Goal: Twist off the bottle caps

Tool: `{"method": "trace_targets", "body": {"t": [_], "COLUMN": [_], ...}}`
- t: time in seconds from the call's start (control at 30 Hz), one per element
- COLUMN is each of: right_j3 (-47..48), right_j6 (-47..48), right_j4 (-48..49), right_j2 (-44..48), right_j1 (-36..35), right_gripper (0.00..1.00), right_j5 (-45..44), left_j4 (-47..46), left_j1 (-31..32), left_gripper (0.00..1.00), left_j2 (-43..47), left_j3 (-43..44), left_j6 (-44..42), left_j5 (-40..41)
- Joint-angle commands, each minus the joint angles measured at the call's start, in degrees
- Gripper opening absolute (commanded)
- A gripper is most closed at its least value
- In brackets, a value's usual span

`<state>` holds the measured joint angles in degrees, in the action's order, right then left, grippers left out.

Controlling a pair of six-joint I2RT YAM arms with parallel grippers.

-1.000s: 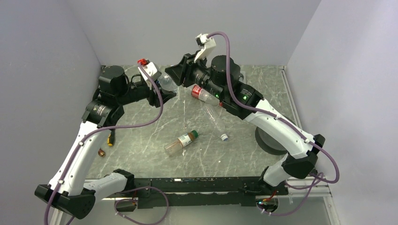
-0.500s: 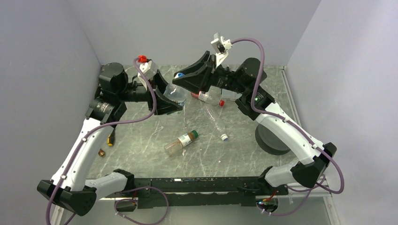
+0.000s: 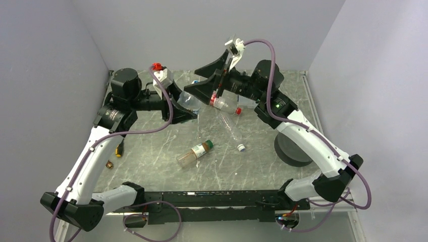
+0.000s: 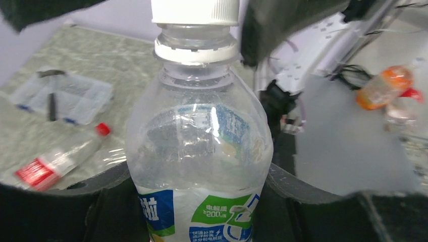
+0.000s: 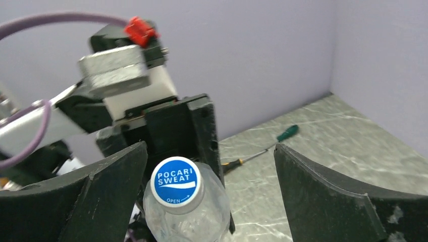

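Observation:
My left gripper [image 3: 185,107] [image 4: 199,201] is shut on the clear bottle with the blue-white label [image 3: 188,100] [image 4: 199,151] and holds it off the table. Its white-and-blue cap [image 3: 195,81] [image 5: 176,185] [image 4: 195,11] is on the neck. My right gripper [image 3: 192,84] [image 5: 209,151] is open, its fingers either side of that cap without touching, the cap nearer the left finger [image 5: 101,201]. Lying on the table are the red-label bottle [image 3: 222,103] [image 4: 55,161] with its red cap [image 3: 238,110] [image 4: 102,129], the slim clear bottle [image 3: 231,128] with its cap [image 3: 242,147], and the amber bottle [image 3: 192,155] with its dark green cap [image 3: 208,144].
A clear plastic box [image 3: 247,101] [image 4: 65,96] sits behind the red-label bottle. A grey disc [image 3: 291,151] lies at the right under my right arm. A green-handled screwdriver [image 5: 287,132] lies near the left wall. A yellow-handled tool [image 3: 118,149] lies at the left.
My left arm turned the bottle and moved it slightly toward the middle. My right arm stayed near the cap, and its jaws went from shut to open around it.

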<state>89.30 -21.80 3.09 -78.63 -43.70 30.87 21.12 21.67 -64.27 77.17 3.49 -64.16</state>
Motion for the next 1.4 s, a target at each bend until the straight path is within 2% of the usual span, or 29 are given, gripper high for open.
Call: {"method": "trace_targets", "body": {"t": [0.0, 0.2, 0.3, 0.47, 0.9, 1.13, 1.37], "right_j3": [4.4, 13.9, 20.5, 20.0, 20.3, 19.3, 18.3], "right_j6": [1.1, 4.1, 3.7, 1.9, -1.4, -2.3, -3.4], "right_j4": [-6.4, -17.6, -22.4, -20.0, -19.4, -19.7, -19.1], "right_j2": [2.2, -2.5, -6.9, -7.8, -9.8, -9.9, -9.8], "right_j1": [-0.6, -8.6, -10.4, -10.7, -10.7, -10.5, -10.1], "right_gripper": [1.00, 1.00, 0.98, 0.92, 0.56, 0.52, 0.44], "right_j5": [-15.5, -34.8, -38.8, -37.9, -35.0, -35.0, -33.9], "left_j4": [1.8, 1.0, 1.0, 1.4, 1.5, 1.1, 0.8], "left_j1": [0.1, 0.1, 0.1, 0.1, 0.1, 0.1, 0.1], "left_gripper": [0.14, 0.15, 0.15, 0.15, 0.15, 0.15, 0.14], "left_j2": [2.8, 3.9, 3.9, 4.1, 4.4, 4.5, 4.7], "left_j3": [0.9, -0.6, -0.8, -1.1, -1.7, -1.9, -1.8], "left_j6": [-10.7, -15.6, -16.4, -16.4, -16.8, -16.5, -16.2], "left_j5": [11.7, 22.3, 24.1, 24.1, 25.1, 25.1, 25.2]}}
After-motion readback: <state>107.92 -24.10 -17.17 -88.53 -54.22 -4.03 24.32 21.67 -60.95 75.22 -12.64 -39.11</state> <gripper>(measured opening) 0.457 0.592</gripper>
